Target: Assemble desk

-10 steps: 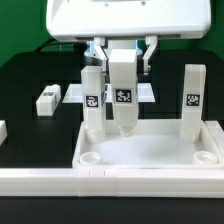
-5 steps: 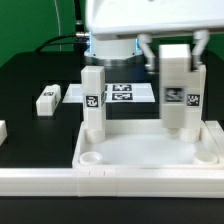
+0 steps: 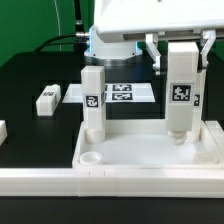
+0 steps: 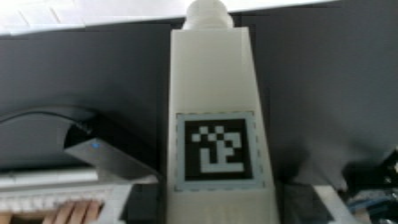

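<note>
The top (image 3: 140,172) looks like smooth white plastic, with a faint sheen along its rim. The legs (image 3: 93,100) are the same white plastic, matt. One leg (image 4: 214,90), close in the wrist view, carries a flat printed black-and-white tag (image 4: 219,148). The table (image 3: 25,75) is matt black. The arm's shell (image 3: 150,18) is glossy white.

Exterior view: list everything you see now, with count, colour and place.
desk top: one, white, front of the table, rim up
standing legs: two, white, upright at the top's far corners, exterior view's left and right
held leg: one, white, upright in front of the far corner, exterior view's right
loose leg: one, white, lying on the table, exterior view's left
cut-off part: one, white, exterior view's left edge
marker board: one, white, flat behind the top
rail: one, white, along the front
table: one, black, under everything
pincer: one, white, shut on the held leg
</note>
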Action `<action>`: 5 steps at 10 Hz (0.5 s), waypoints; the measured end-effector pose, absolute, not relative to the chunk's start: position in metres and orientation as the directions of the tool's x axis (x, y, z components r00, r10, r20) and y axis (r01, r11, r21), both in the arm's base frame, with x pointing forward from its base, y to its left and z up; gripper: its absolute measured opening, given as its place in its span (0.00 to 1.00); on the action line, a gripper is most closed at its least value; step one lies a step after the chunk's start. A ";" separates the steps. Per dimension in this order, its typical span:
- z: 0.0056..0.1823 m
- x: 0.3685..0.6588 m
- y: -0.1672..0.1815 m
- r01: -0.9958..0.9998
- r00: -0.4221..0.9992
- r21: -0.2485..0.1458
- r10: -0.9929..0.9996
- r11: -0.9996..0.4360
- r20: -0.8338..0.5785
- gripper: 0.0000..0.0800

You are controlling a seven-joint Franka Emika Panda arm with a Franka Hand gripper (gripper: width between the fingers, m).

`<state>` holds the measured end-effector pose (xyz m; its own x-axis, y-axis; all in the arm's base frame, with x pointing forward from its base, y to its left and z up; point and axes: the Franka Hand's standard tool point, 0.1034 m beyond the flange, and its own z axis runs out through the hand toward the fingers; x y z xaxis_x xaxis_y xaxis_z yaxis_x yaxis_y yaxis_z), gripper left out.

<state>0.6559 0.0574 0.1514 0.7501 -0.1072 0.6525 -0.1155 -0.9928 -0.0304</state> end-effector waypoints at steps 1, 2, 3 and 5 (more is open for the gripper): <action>0.150 0.649 0.065 -0.110 0.731 -0.033 -0.103 -0.993 0.675 0.36; 0.145 0.640 0.075 -0.116 0.747 -0.044 -0.117 -0.992 0.654 0.36; 0.142 0.635 0.075 -0.110 0.748 -0.036 -0.107 -0.993 0.655 0.36; 0.138 0.634 0.075 -0.111 0.757 -0.035 -0.108 -0.993 0.644 0.36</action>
<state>0.6336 0.0753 0.1385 0.7575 -0.1076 0.6439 -0.1110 -0.9932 -0.0353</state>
